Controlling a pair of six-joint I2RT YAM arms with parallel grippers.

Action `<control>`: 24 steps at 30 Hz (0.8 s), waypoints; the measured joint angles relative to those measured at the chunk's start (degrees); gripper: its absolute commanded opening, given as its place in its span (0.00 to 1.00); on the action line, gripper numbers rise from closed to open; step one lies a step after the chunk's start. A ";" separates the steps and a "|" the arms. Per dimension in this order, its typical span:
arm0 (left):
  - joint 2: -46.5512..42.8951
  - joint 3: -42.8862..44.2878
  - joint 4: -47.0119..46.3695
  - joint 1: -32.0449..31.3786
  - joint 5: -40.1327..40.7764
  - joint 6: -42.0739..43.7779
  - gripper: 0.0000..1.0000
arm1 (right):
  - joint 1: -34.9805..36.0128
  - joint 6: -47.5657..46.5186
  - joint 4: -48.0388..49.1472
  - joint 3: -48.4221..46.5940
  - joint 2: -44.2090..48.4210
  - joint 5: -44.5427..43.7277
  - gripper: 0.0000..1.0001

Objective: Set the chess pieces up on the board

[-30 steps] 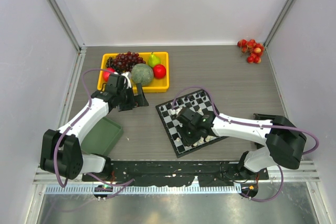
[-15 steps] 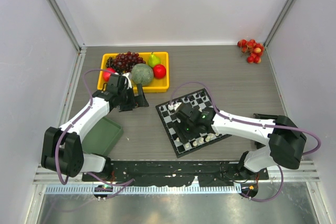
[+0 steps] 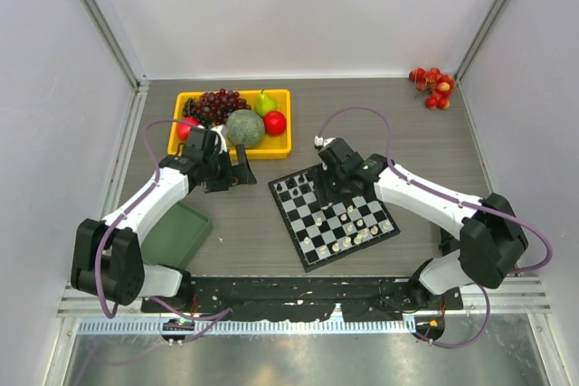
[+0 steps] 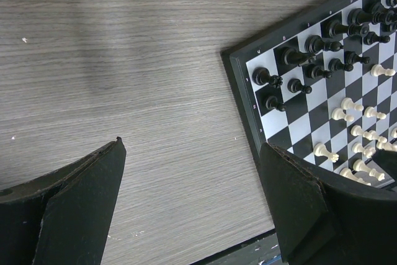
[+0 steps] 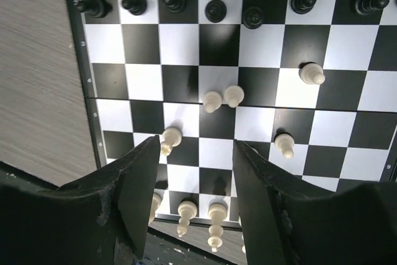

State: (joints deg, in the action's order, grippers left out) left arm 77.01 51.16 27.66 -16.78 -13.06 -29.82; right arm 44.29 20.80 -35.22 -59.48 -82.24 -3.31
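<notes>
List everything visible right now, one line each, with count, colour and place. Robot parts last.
Small checkered chessboard: one, black and white, table centre.
Tiny chess pieces: many, black and cream, on the board.
Yellow plastic tray: one, far left.
Dark grapes: one bunch, in the tray.
Green melon: one, in the tray.
Green pear: one, in the tray.
Red apples: two, in the tray.
Green flat tray: one, near left.
Red tomatoes: one cluster, far right corner.
Left gripper: jaws open, beside the yellow tray.
Right gripper: jaws open, over the board.
</notes>
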 measured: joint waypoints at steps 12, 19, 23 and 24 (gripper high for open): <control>0.00 -0.42 -0.02 0.00 0.02 0.02 0.97 | -1.66 1.29 0.46 0.02 -5.66 6.01 0.53; 0.02 -0.42 0.00 0.00 0.00 0.02 0.97 | -1.66 2.19 1.77 1.66 -5.62 8.09 0.53; 0.11 -0.42 0.00 0.00 0.02 0.02 0.97 | -1.66 2.27 1.79 1.92 -5.62 8.37 0.53; 0.11 -0.42 0.02 0.00 0.02 0.02 0.97 | -1.66 2.27 1.79 1.92 -5.62 8.37 0.53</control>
State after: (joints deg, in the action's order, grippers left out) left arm 77.12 50.74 27.68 -16.78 -13.04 -29.80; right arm 42.63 23.07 -33.43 -57.56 -87.85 5.06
